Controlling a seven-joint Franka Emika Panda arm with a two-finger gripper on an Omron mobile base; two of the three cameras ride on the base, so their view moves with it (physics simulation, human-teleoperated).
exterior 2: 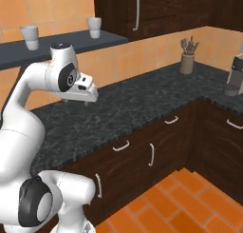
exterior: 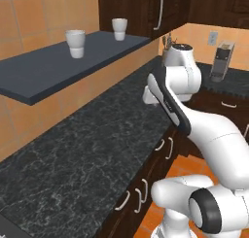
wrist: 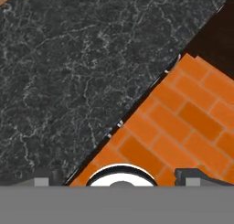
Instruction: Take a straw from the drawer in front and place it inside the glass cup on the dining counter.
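White robot arm [exterior: 194, 120] is rising from the lower right of the left base picture and from the lower left of the right base picture, bending forward so that its hand is hanging above the front edge of the black speckled counter [exterior: 82, 154]. Gripper [wrist: 117, 177] is showing at the bottom of the hand picture, its two dark fingertips [wrist: 43, 181] standing wide apart at the two sides and clasping nothing. Below them the counter is filling the upper left of that picture and the orange brick floor [wrist: 183, 122] is taking the lower right, with a dark cabinet front in the upper right corner. Dark wood cabinet fronts with pale curved handles [exterior 2: 121, 145] are running under the counter through the middle of the right base picture; all of them are sitting closed, and which one is the drawer cannot be told. Dark shelf [exterior: 63, 62] is crossing the upper left of the left base picture, carrying two white ribbed cups [exterior: 75, 42], well apart. Pot of utensils [exterior 2: 187, 58] is standing on the counter at the upper right of the right base picture, with a grey appliance [exterior 2: 235, 75] at the right edge.
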